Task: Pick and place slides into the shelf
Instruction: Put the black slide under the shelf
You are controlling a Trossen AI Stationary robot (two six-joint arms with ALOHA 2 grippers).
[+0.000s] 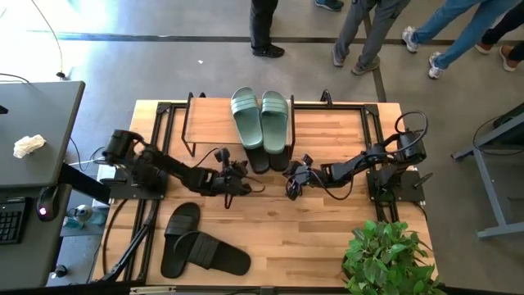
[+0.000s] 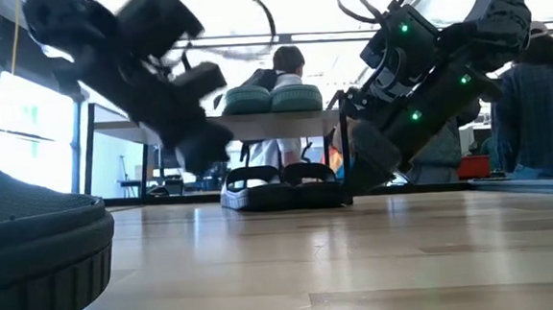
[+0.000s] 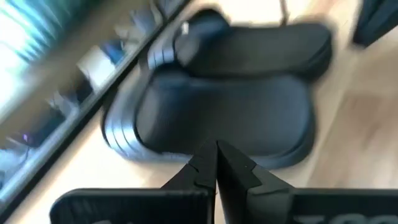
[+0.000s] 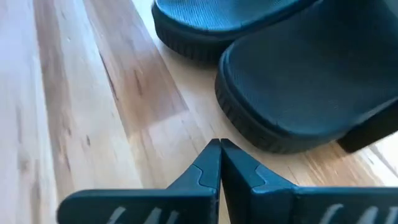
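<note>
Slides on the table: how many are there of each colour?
Green slides, on the shelf top: 2
Black slides under the shelf: 2
Black slides on the table's near side: 2
Total: 6

Black slides under the shelf (image 1: 214, 123) mostly hidden in the high view, only heel ends (image 1: 268, 160) poking out below the green pair (image 1: 262, 117). Left wrist view motion-blurred; black slide (image 3: 224, 112) smeared, upper-left background unreadable. Low view: near slide (image 2: 32, 252) cut off at lower left, person (image 2: 286, 73) behind shelf mostly blocked. Plant (image 1: 391, 260) cropped at bottom edge.
</note>
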